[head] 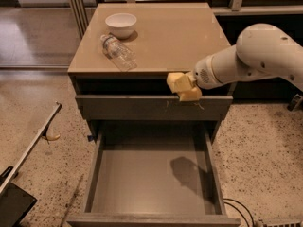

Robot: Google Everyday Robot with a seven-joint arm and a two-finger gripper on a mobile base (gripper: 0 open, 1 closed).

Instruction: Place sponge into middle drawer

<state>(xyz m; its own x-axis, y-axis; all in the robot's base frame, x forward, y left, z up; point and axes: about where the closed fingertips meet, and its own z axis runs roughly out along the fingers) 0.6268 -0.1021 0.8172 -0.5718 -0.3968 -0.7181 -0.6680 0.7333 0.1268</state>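
The yellow sponge (176,82) is off the tabletop and held in my gripper (184,89), which is shut on it. The gripper hangs just in front of the cabinet's front edge, level with the shallow scratched drawer front (123,107) and right of centre. The white arm (251,60) reaches in from the right. The middle drawer (137,178) is pulled out wide below, its plain grey floor bare. The arm's shadow falls on the floor's right part. The sponge is above the drawer's back right area.
A white bowl (120,23) and a clear plastic bottle (118,52) lying on its side sit on the tan tabletop (180,32) at the left. A metal bar (28,145) and a dark object (14,203) lie on the floor at left. Cables (236,208) lie at lower right.
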